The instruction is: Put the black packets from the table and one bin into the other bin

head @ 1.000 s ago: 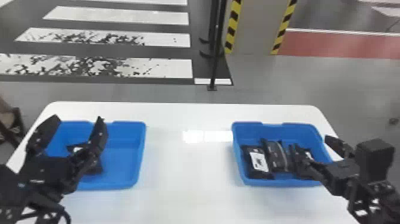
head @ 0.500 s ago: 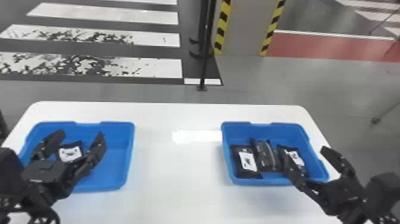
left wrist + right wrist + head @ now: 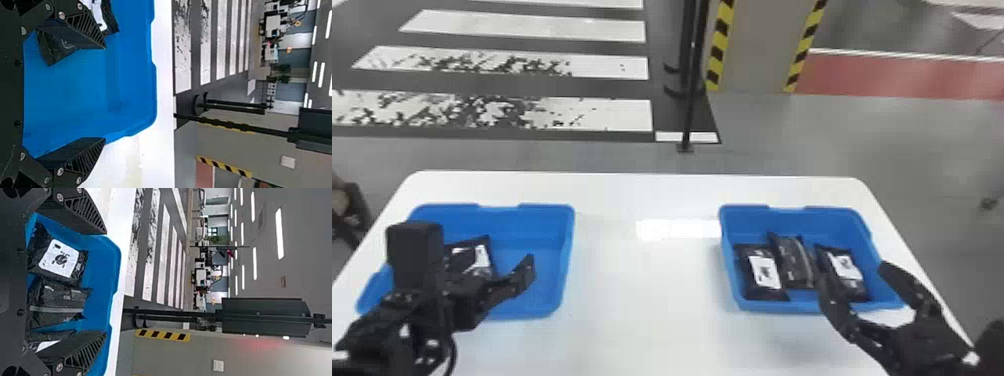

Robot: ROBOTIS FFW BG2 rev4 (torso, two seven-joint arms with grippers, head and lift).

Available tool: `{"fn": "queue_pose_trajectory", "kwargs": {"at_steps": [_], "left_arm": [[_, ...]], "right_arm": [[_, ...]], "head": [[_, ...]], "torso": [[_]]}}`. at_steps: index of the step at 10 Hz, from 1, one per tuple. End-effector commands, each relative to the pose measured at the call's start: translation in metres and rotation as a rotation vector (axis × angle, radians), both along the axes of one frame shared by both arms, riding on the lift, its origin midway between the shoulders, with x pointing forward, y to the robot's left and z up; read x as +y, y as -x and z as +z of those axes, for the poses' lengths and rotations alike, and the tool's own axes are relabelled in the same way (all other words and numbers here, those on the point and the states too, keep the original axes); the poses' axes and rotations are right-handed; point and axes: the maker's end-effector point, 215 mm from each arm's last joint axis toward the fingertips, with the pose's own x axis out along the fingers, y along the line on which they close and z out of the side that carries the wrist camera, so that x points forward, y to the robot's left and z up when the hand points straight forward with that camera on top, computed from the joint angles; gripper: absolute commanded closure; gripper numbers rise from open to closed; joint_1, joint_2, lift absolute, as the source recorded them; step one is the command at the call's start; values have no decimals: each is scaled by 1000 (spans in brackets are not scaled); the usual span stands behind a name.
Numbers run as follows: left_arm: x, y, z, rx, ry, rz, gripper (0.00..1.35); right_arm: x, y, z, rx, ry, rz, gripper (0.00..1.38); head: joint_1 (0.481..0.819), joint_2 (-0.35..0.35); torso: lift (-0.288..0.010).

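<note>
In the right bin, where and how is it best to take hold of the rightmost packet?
Probably grip the packet by its long sides, with the right fingers from above. It lies label up, longer from near to far, with some gap toward the middle packet and the bin's right wall.

- Packet (image 3: 480, 254) in the left bin (image 3: 547, 207): partly hidden behind the left tool (image 3: 474, 297)
- Desk (image 3: 647, 295): near edge cut off in head view
- Label (image 3: 765, 272) print, right bin (image 3: 757, 306): blurred there

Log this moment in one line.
black left gripper open over left rectangular blue bin | black right gripper open at right rectangular blue bin | visible black packets: one left, three right
</note>
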Motion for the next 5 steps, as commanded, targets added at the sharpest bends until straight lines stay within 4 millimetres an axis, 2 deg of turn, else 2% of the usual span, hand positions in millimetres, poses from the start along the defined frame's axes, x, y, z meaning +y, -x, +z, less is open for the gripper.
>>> {"fn": "queue_pose_trajectory", "kwargs": {"at_steps": [1, 2, 3, 4, 5], "left_arm": [[28, -13, -6, 31, -92, 41, 205], [48, -19, -11, 53, -142, 74, 205], [69, -15, -25, 121, -178, 116, 205], [81, -9, -37, 178, -185, 144, 205], [85, -5, -48, 226, -179, 159, 205]], "right_arm": [[2, 3, 0, 3, -12, 1, 125], [4, 2, 0, 4, -13, 6, 125], [7, 2, -1, 7, -15, 13, 125], [7, 1, 1, 4, -17, 13, 125], [8, 2, -2, 12, -20, 14, 125]], "head": [[695, -82], [695, -57], [695, -26], [695, 7], [695, 21]], "torso": [[-110], [-110], [-110], [-110], [-110]]}}
